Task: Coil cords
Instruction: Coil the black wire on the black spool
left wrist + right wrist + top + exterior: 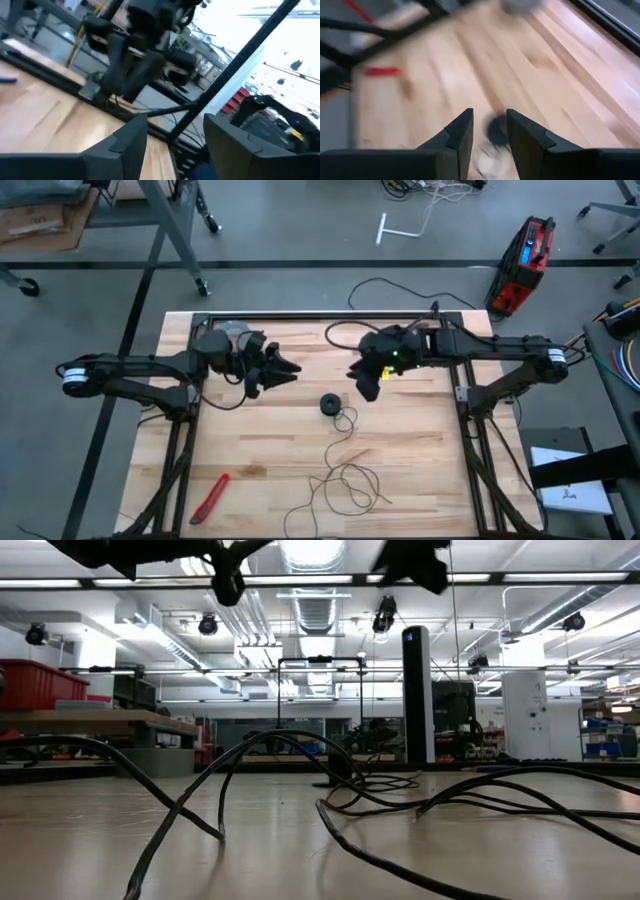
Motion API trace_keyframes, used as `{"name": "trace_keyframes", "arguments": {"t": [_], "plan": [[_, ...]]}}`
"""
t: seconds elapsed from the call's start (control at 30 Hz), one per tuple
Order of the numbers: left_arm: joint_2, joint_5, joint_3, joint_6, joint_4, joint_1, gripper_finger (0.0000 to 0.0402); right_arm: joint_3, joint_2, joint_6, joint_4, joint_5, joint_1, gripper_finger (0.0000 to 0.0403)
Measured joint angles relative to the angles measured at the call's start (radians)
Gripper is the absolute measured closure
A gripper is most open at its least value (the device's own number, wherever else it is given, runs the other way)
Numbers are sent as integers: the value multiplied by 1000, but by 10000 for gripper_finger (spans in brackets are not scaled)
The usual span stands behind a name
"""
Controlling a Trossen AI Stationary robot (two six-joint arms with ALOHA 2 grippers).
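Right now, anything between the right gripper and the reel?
Nothing visible. The right gripper hangs open above the table; the reel lies on bare wood just ahead of it. The cord trails away toward the table's front edge.

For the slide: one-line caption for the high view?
Both grippers, left and right, open above the table; reel and cord lie uncoiled.
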Motion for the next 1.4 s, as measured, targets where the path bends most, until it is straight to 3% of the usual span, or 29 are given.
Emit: {"name": "trace_keyframes", "arguments": {"t": [0.13,0.27,0.5,0.67,0.8,0.93,1.13,1.23,1.4], "plan": [[32,-92,0,-17,-204,3,247,-59,0,129,-60,19,-4,308],[95,-107,-1,-99,-358,10,261,-136,6,262,6,-71,-14,299],[287,72,6,-210,-253,14,239,-282,68,367,186,-208,-24,241],[435,101,69,-236,-226,20,198,-380,128,429,427,-266,-26,200],[540,100,158,-243,-230,26,173,-404,149,469,491,-259,-29,179],[634,72,281,-185,-372,34,162,-416,143,475,483,-255,-29,172],[731,-93,502,23,-824,35,165,-420,69,480,426,-200,-28,179],[771,-116,582,118,-864,35,166,-420,21,479,391,-164,-29,180],[825,-115,652,140,-872,35,166,-420,-57,494,348,-108,-29,175]]}}
